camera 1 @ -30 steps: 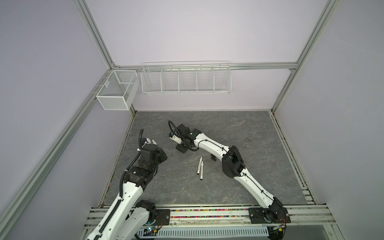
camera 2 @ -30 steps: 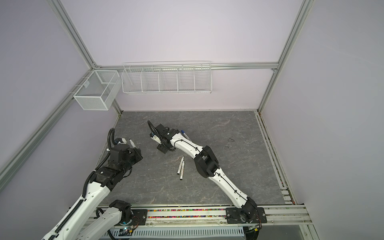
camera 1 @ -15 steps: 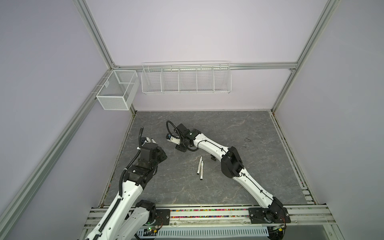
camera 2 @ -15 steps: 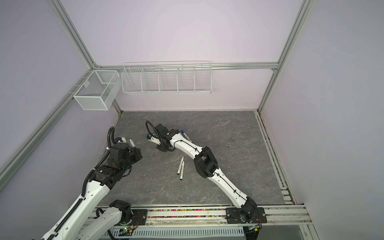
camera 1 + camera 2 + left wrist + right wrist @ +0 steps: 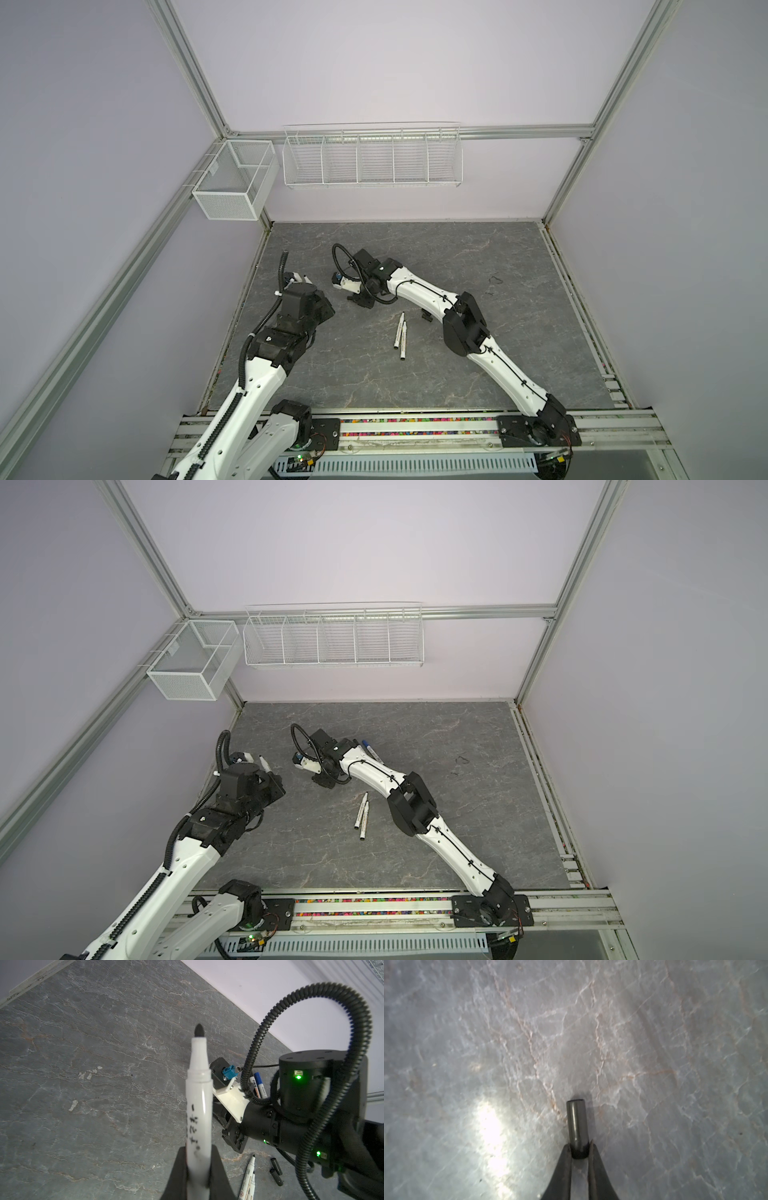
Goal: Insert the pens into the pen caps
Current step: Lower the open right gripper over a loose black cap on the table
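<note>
My left gripper (image 5: 198, 1159) is shut on a white pen (image 5: 198, 1105) with black lettering, its uncapped black tip (image 5: 199, 1030) pointing away from the jaws. That pen's tip (image 5: 305, 277) shows in both top views. My right gripper (image 5: 579, 1148) is low over the grey table and shut on one end of a black pen cap (image 5: 576, 1124), left of centre (image 5: 360, 300). Two more pens (image 5: 400, 336) lie side by side mid-table. Two loose black caps (image 5: 276, 1167) lie beside them. A blue-ended pen (image 5: 370, 749) lies behind the right arm.
A white wire rack (image 5: 372, 160) hangs on the back wall and a mesh box (image 5: 232, 180) on the left wall, above the table. The arms' base rail (image 5: 415, 428) runs along the front edge. A small dark squiggle (image 5: 494, 279) lies at the right of the table.
My right gripper has gone from open to shut on the black cap, and its wrist has shifted slightly towards the front. The left arm still holds its pen and has barely moved.
</note>
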Robot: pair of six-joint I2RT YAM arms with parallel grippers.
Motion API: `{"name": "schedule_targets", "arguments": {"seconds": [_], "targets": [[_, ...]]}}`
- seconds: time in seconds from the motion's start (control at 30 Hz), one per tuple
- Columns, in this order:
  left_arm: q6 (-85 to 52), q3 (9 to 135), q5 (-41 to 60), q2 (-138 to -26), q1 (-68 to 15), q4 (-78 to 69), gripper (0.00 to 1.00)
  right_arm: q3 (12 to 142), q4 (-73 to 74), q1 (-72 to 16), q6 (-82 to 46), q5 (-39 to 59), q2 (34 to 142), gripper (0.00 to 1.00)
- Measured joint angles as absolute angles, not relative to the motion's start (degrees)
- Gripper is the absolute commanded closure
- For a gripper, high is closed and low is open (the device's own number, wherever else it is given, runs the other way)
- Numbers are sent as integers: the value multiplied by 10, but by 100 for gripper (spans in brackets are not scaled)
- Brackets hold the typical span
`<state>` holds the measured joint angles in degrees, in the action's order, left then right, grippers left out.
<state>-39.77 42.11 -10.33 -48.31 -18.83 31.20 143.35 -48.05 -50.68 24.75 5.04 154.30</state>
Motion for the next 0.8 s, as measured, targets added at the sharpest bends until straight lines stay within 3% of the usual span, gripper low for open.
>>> {"name": "schedule_targets", "arguments": {"seconds": [0.1, 0.4, 0.53, 0.8], "targets": [[-398, 421, -101, -483, -188, 312, 100, 1372, -470, -503, 224, 60, 1507, 89], [-398, 411, -84, -484, -187, 279, 100, 993, -355, -437, 68, 68, 1288, 87], [-396, 390, -62, -501, -187, 246, 100, 894, -314, -416, -6, 55, 1229, 83], [-336, 371, 74, -580, -187, 187, 100, 864, -270, -418, -96, 62, 1213, 53]]}}
